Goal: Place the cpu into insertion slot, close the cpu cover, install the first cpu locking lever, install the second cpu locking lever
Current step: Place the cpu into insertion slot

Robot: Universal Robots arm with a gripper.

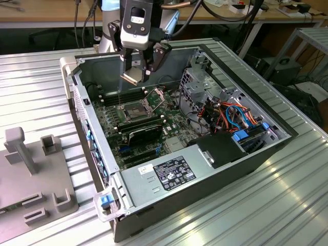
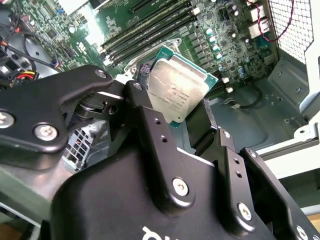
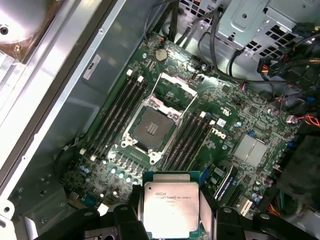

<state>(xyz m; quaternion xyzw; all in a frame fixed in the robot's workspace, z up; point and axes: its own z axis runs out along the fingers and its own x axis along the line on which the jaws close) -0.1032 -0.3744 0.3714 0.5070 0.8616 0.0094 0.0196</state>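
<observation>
My gripper (image 1: 135, 75) hangs above the open computer case, shut on the cpu (image 1: 130, 77), a flat square chip with a silvery top. In both wrist views the cpu (image 2: 176, 89) (image 3: 171, 206) sits clamped between the black fingers (image 2: 144, 116), tilted and clear of the board. The insertion slot (image 3: 151, 125) (image 1: 132, 109) lies open and bare on the green board below and ahead of the chip. The cpu cover (image 3: 175, 87) (image 1: 154, 95) is swung up on its hinge beside the slot. A thin lever (image 1: 119, 95) stands upright at the slot's side.
Black memory slots (image 3: 117, 115) flank the slot on both sides. A black card (image 1: 145, 131) and the power supply (image 1: 171, 171) lie toward the case's front, with a drive cage (image 1: 197, 82) and cables (image 1: 233, 115) at the exterior view's right. A grey fixture block (image 1: 31, 169) sits outside the case.
</observation>
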